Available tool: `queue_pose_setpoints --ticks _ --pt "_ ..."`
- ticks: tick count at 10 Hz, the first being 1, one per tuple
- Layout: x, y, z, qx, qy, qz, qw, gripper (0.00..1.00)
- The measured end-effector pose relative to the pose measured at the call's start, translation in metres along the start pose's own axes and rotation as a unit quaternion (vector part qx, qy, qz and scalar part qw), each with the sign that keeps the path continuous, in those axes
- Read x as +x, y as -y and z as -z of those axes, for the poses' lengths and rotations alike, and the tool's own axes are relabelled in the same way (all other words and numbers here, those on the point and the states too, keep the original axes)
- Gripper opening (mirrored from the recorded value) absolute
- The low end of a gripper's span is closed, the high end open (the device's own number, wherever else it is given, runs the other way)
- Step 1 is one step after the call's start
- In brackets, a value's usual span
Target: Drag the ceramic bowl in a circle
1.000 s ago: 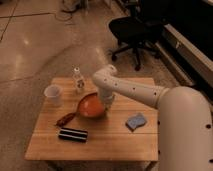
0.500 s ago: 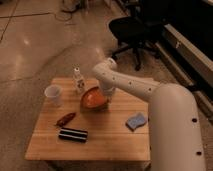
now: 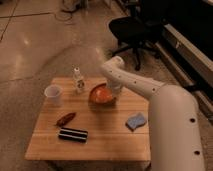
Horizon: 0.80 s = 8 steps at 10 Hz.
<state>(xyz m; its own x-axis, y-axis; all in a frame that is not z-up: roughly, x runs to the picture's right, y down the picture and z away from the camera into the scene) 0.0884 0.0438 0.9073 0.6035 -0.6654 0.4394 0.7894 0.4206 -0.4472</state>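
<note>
The orange-red ceramic bowl (image 3: 101, 94) sits on the wooden table (image 3: 107, 132), near its far middle, tilted slightly toward me. My gripper (image 3: 114, 90) reaches down from the white arm and meets the bowl's right rim. The arm hides the fingers where they touch the bowl.
A small white cup (image 3: 53, 94) stands at the table's far left. A clear bottle (image 3: 78, 80) stands just left of the bowl. A brown snack piece (image 3: 65, 119) and a black packet (image 3: 73, 134) lie at the front left. A blue sponge (image 3: 136, 121) lies at the right. An office chair (image 3: 131, 31) stands behind.
The bowl has moved away from me, toward the far edge of the table and slightly right, with the gripper at its rim. The arm has swung along with it.
</note>
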Motion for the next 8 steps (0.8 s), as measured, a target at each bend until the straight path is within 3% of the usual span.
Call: queue_pose_setpoints --ticks 3,5,8 --pt "-0.011 -0.023 -0.006 0.009 0.033 0.007 0.9994 0.75" --pt "-0.027 -0.020 -0.001 0.036 0.056 0.029 0.9974 0.80" --pt "-0.029 -0.017 0.000 0.038 0.056 0.032 0.9972 0.80"
